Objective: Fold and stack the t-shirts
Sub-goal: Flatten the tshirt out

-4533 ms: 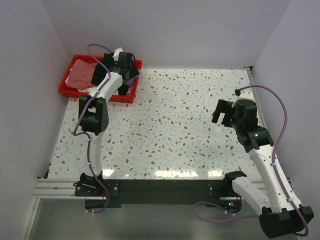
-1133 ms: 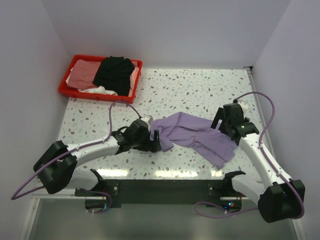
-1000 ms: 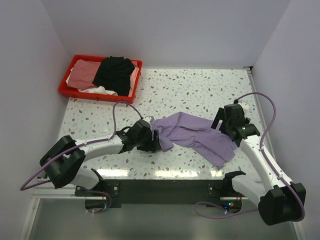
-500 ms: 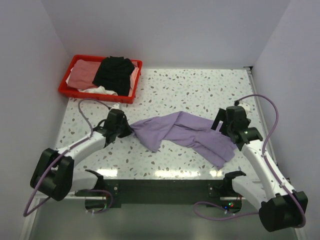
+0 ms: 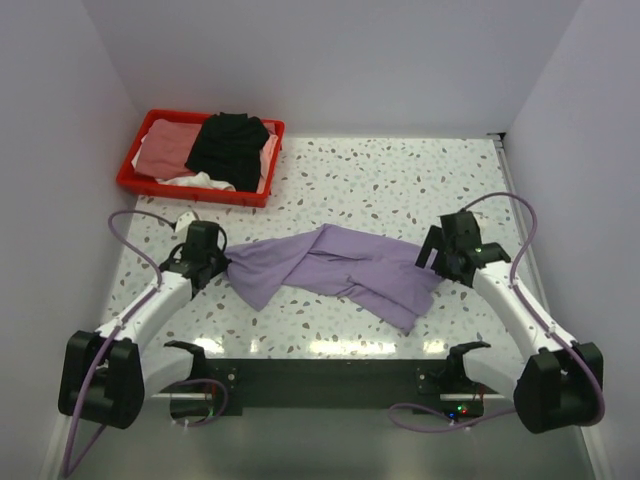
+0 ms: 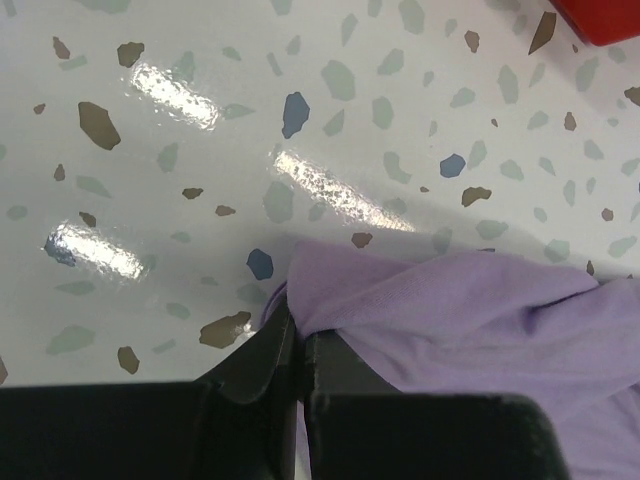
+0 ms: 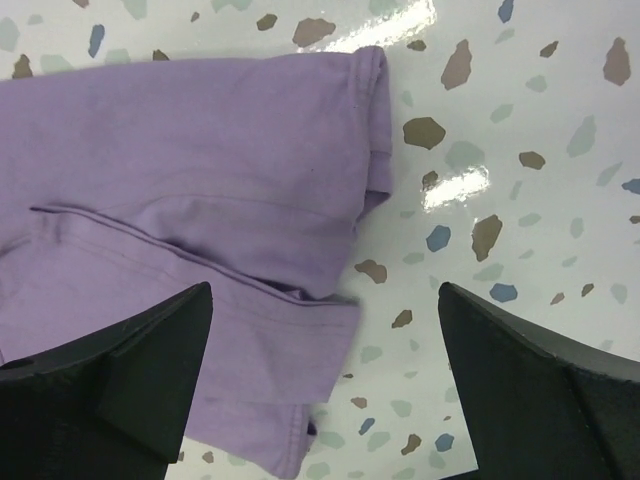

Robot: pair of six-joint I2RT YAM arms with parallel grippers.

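Observation:
A purple t-shirt point(image 5: 330, 268) lies crumpled and stretched across the middle of the speckled table. My left gripper point(image 5: 218, 262) is shut on the shirt's left edge; in the left wrist view the cloth point(image 6: 470, 320) bunches out from between the closed fingers point(image 6: 255, 355). My right gripper point(image 5: 435, 258) hovers open over the shirt's right end, and its wrist view shows a hemmed edge of the shirt point(image 7: 200, 230) between and under the wide-spread fingertips point(image 7: 150, 370). More t-shirts, a black one point(image 5: 232, 145) and a pink one point(image 5: 165, 145), lie piled in the red bin.
The red bin point(image 5: 135, 160) stands at the table's back left corner against the wall. White walls close in on the left, back and right. The arm bases and a black rail point(image 5: 320, 375) run along the near edge.
My left gripper closed on the purple shirt and dragged its left edge leftward, stretching the cloth out. The right gripper shifted slightly left over the shirt's right end, still open.

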